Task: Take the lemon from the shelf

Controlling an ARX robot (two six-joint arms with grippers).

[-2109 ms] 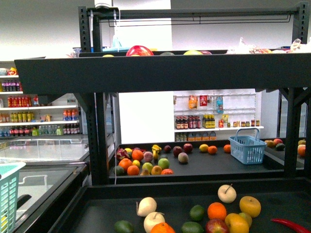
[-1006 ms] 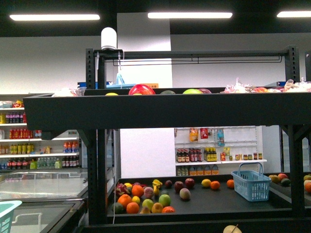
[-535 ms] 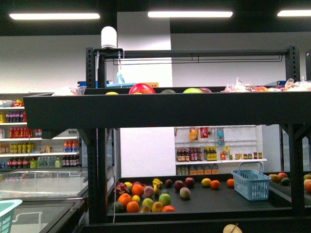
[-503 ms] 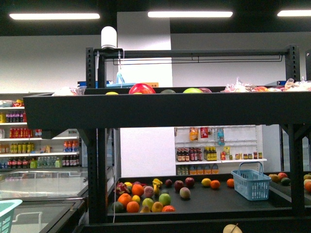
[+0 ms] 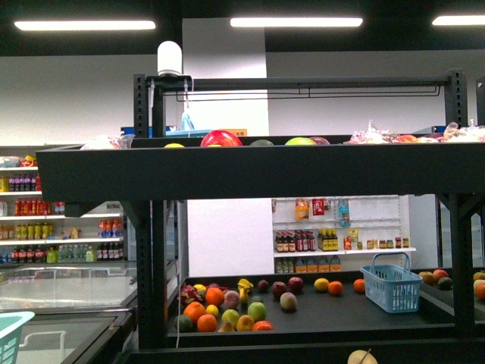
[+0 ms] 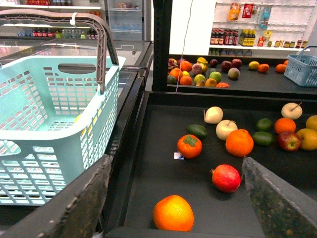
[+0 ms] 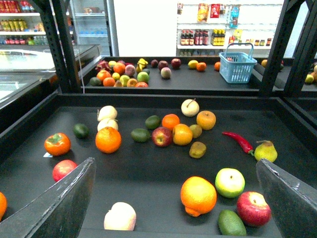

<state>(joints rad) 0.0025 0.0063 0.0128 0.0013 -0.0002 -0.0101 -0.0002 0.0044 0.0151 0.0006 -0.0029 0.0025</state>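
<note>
Between its own spread fingers, the left claw (image 6: 176, 159) frames an orange (image 6: 173, 213) and a red pomegranate (image 6: 226, 178) on the near tray of the shelf (image 5: 250, 171). It holds nothing. A teal basket (image 6: 49, 124) stands just beside that tray. The right claw (image 7: 176, 162) is likewise spread and empty over the same tray. Nearest it lie a knobbly orange fruit (image 7: 198, 194), a green apple (image 7: 230, 182) and a red apple (image 7: 253, 208), with a red chilli (image 7: 238, 141) farther off. The lemon cannot be fixed with certainty. The likeliest is a small yellow fruit (image 5: 321, 285) on the far tray, next to a small orange (image 5: 335, 288), near the blue basket (image 5: 391, 287) and well apart from both claws.
</note>
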